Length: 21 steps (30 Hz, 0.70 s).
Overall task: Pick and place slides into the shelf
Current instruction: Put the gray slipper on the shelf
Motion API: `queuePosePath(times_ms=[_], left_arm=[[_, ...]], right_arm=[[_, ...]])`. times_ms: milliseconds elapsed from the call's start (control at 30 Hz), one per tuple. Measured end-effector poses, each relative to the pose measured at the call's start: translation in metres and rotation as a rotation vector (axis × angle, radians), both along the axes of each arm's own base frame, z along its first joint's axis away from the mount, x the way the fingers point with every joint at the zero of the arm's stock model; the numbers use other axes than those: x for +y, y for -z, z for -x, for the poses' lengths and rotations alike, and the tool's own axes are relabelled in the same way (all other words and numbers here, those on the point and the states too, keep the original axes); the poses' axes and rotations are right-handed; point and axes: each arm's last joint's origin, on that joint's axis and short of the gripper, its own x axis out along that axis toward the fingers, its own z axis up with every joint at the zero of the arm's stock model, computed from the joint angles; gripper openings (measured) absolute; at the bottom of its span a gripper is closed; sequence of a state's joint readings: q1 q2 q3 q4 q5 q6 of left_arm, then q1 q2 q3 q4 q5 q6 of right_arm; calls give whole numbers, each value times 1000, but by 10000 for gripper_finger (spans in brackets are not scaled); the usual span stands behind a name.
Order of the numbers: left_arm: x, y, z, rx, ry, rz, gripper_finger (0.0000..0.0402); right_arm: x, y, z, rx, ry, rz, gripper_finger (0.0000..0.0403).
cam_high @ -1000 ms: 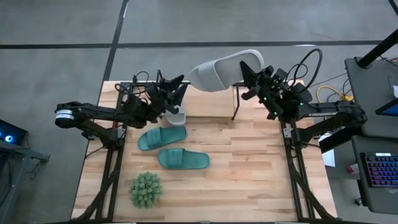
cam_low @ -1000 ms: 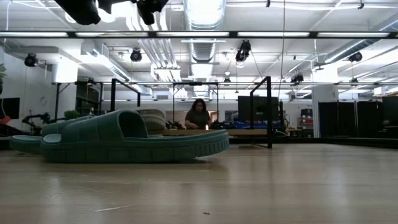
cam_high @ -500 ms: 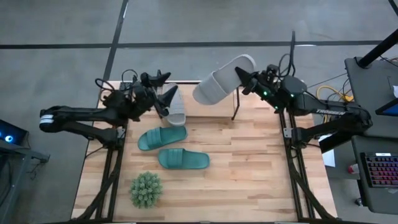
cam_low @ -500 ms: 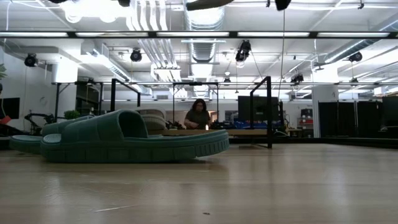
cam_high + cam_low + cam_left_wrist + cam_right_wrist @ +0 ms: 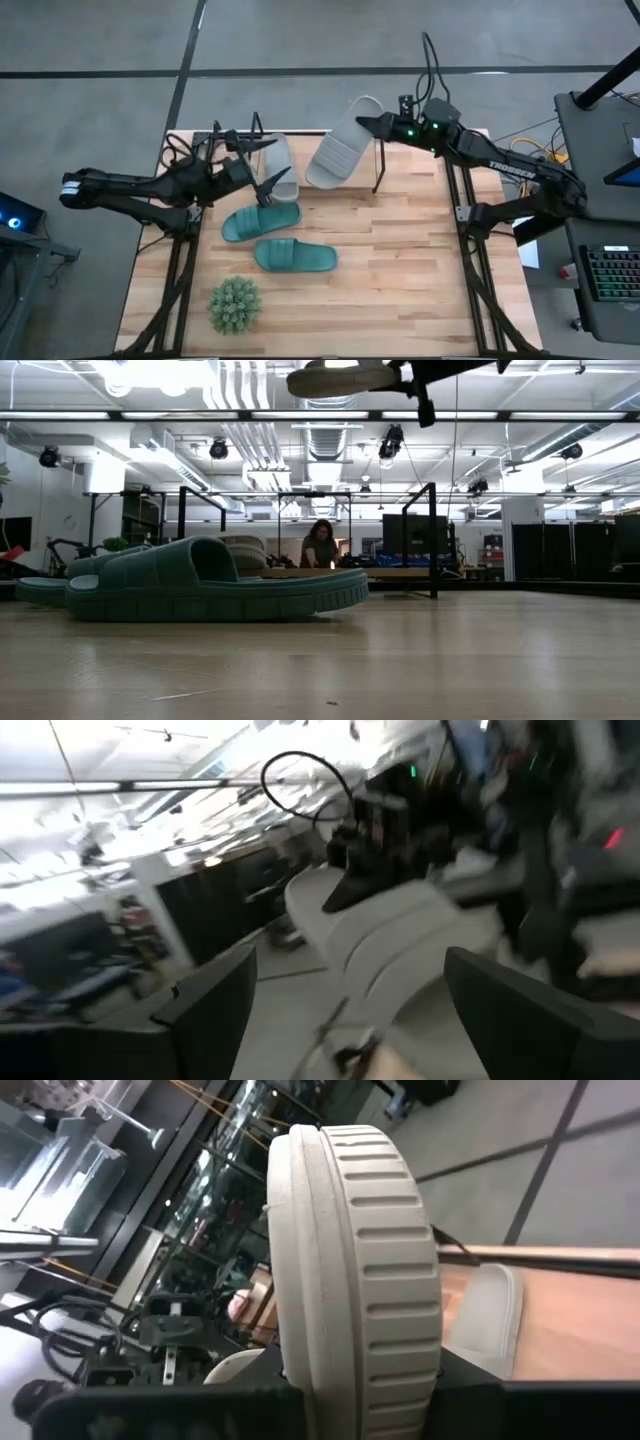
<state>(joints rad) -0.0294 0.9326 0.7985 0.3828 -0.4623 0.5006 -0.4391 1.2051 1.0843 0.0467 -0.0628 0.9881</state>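
Observation:
A light grey slide [image 5: 340,152] hangs over the shelf [image 5: 380,168] in my right gripper [image 5: 378,124]; it shows at the top of the low view [image 5: 338,377]. The second grey slide [image 5: 283,160] lies flat on the shelf's left part. My left gripper [image 5: 264,165] is open beside it, its fingers spread wide [image 5: 210,1010], touching nothing that I can see. Two teal-green slides [image 5: 261,220] [image 5: 295,257] rest sole-down on the table in front of the shelf. My right gripper holds the grey slide by its far-right end [image 5: 366,110], coming at it level from the table's right. In the right wrist view the ribbed sole edge [image 5: 355,1340] runs down into the dark fingers, which hide the contact. The slide is lifted clear and roughly level [image 5: 338,377].
A small spiky green plant [image 5: 235,305] stands near the table's near-left corner. The shelf's black upright loops [image 5: 253,128] [image 5: 431,540] stand at the far edge. Bare wood lies on the table's right half [image 5: 400,270]. A person sits in the room behind [image 5: 320,547].
My left gripper, already open by the grey slide on the shelf, drew back slightly to the left. My right gripper moved left and down with the other grey slide, which turned and sank toward the shelf, coming into the top of the low view.

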Motion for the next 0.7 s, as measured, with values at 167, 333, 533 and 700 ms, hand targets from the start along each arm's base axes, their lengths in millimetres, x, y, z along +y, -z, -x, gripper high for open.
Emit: queuePosePath(times_ms=[167,333,533,700], left_arm=[[-8,-2,-2,79,-71,-122,306],[-15,8,-17,194,-98,-238,306],[-20,26,-40,360,-225,-416,306],[-25,25,-54,263,-251,-423,306]], right_arm=[[-8,4,-1,5,5,-26,47],[-10,7,-3,5,13,-54,47],[-11,7,-3,2,13,-70,47],[-11,7,-3,1,13,-69,47]])
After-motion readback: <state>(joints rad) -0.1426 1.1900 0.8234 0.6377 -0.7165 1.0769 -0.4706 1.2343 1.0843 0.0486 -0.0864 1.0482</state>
